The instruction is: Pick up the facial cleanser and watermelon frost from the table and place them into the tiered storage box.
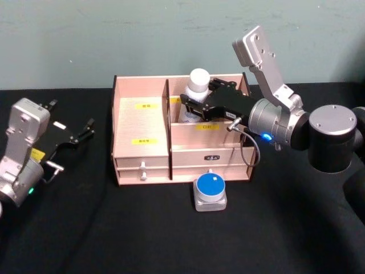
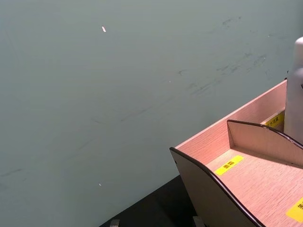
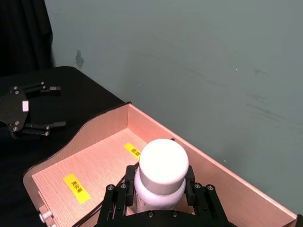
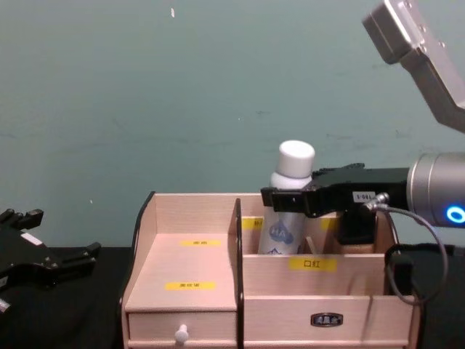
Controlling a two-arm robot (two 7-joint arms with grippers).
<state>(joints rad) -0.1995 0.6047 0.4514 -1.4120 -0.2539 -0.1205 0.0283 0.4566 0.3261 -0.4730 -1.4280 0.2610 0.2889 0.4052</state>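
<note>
- My right gripper (image 1: 191, 106) (image 3: 158, 201) (image 4: 288, 198) has its black fingers (image 3: 117, 195) clamped on the facial cleanser (image 1: 199, 80) (image 3: 163, 163) (image 4: 293, 166), one on each side of the shoulder just below the white cap.
- The cap stands clear above the fingers. Below them the pale bottle body runs down into the rear right compartment of the tiered storage box (image 1: 142, 123) (image 3: 94, 165) (image 4: 189, 269).
- From the chest view the bottle looks close to upright. The compartment's front wall hides its base, so I cannot tell whether it touches the floor.
- Directly beneath my fingers lies that rear compartment. In front of it are the lower right tier and the drawers, and the wide stepped section with yellow labels is to the left past the tall divider.
- Further out, in front of the box and well apart from the fingers, the watermelon frost (image 1: 210, 191) sits on the black table (image 1: 114, 234). It is a squat container with a round blue top, just off the box's front edge.
- My left gripper (image 1: 71, 117) (image 3: 54, 106) (image 4: 62, 234) is parked off to the left of the box, fingers spread apart with nothing between them.
- The left wrist view looks past the box's left rear corner (image 2: 246, 184).
</note>
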